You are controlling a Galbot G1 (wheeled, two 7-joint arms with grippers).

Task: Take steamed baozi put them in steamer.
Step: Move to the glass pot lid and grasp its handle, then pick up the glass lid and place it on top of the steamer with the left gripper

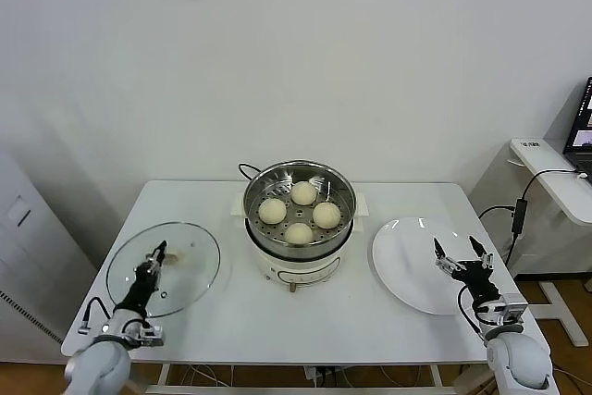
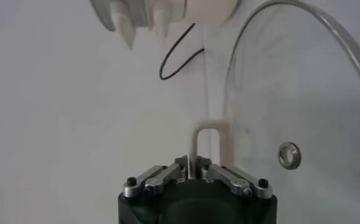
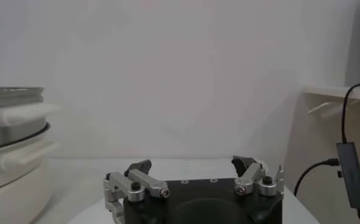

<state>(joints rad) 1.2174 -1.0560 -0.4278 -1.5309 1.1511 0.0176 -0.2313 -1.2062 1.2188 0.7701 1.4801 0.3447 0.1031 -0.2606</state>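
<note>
White wall behind, white rectangular table [image 1: 222,321] in front of me, and everything I care about sits on it. My left gripper [image 1: 159,253] is down over the round clear glass lid [image 1: 196,277] at my left, fingers brought together on the lid's upright cream handle [image 2: 209,141], which the left wrist view shows rising between them. From that grip the shiny round steel steamer on its cream-white electric base [image 1: 298,245] lies to the right, mid-table, well apart from the lid. I judge the lid's trip over the pot to be the next move.

Inside the steamer, on the perforated tray, sit all four smooth cream-white round baozi [image 1: 298,233], close together in a ring. The flat round white plate [image 1: 407,261] at my right holds nothing. My right gripper [image 1: 460,256] hovers at the plate's right edge, fingers wide apart, gripping nothing.
</note>
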